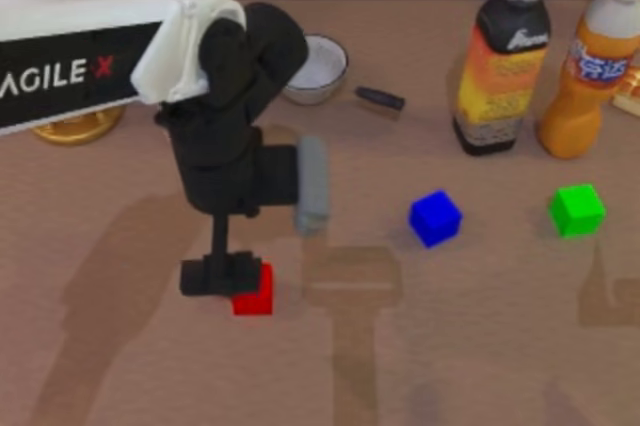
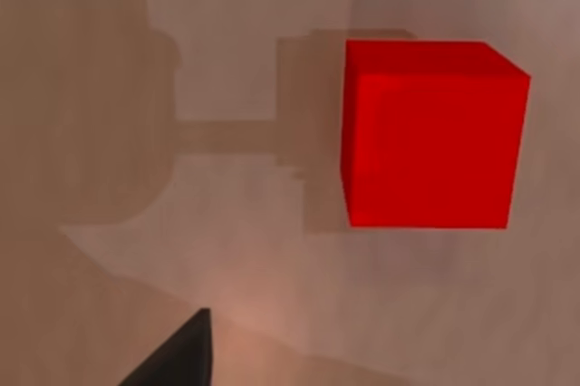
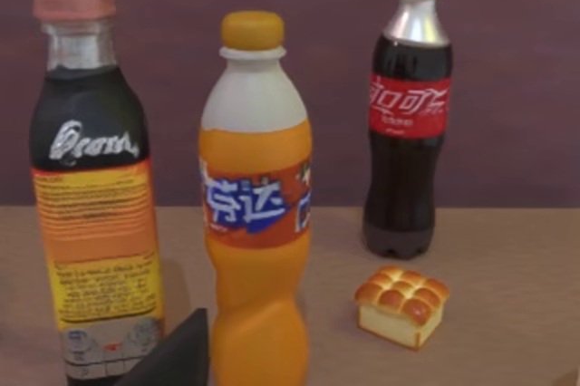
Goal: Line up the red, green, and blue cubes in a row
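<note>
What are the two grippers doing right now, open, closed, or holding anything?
Left gripper: beside the red cube; open or closed cannot be told.
Right gripper: out of the top view; state cannot be told.

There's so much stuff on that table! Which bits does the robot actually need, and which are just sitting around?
Needed for the row:
red cube, beside the left pincer
blue cube
green cube

Just lying about:
dark sauce bottle
orange soda bottle
cola bottle
bread bun
white bowl
small dark marker
</note>
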`<state>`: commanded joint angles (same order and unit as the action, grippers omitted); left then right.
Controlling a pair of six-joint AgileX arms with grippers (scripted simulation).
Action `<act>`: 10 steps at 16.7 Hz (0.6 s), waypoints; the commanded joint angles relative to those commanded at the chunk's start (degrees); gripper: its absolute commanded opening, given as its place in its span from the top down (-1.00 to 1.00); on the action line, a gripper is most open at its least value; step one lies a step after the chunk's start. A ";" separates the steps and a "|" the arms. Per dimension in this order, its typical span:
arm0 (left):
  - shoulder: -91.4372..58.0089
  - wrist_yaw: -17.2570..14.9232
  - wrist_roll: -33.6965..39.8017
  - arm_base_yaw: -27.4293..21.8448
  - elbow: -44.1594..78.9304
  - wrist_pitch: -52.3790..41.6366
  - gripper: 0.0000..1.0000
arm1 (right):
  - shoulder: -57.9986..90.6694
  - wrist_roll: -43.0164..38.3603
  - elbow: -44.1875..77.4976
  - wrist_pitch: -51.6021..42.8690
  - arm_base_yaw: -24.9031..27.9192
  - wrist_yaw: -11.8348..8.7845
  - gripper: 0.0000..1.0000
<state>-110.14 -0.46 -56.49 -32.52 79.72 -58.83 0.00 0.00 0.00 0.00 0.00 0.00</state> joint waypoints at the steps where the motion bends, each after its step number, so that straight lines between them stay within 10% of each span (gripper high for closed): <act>1: 0.02 0.00 0.00 0.00 0.02 -0.02 -1.00 | 0.00 0.00 0.00 0.00 0.00 0.00 -1.00; 10: 11.82 0.63 5.23 5.16 -10.27 6.82 -1.00 | 12.60 0.16 11.92 -7.57 1.25 -0.06 -1.00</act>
<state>-98.31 0.17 -51.25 -27.35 69.45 -52.00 12.60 0.16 11.92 -7.57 1.25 -0.06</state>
